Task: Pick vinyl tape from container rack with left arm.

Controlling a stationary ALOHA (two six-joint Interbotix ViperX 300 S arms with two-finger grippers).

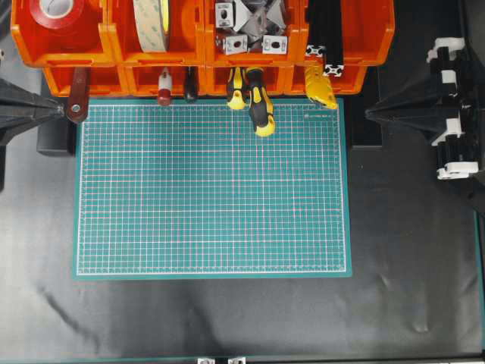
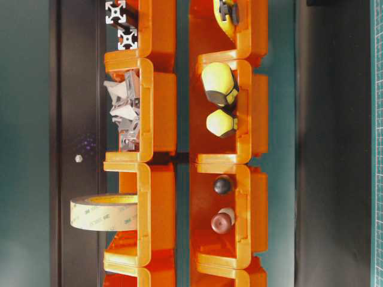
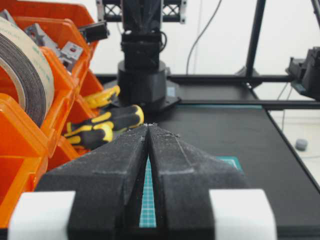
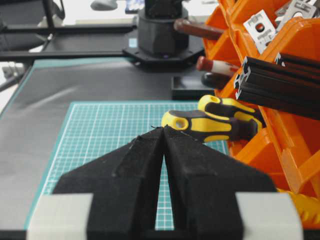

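The red vinyl tape [image 1: 61,11] lies flat in the top-left bin of the orange container rack [image 1: 114,45], partly cut off by the frame's upper edge. It does not show in the other views. The rack also shows in the table-level view [image 2: 157,119] and in both wrist views [image 3: 20,130] [image 4: 295,145]. My left gripper [image 1: 59,108] is shut and empty at the mat's far left corner, just below the tape's bin; its tips touch in the wrist view [image 3: 149,126]. My right gripper [image 1: 370,114] is shut and empty right of the mat [image 4: 163,129].
A cream tape roll [image 1: 151,23] stands in the second bin. Metal brackets [image 1: 250,23] and black profiles [image 1: 326,38] fill the other upper bins. Yellow-black screwdrivers [image 1: 258,102] and a red-handled tool [image 1: 76,95] stick out of the lower bins over the green cutting mat [image 1: 212,189].
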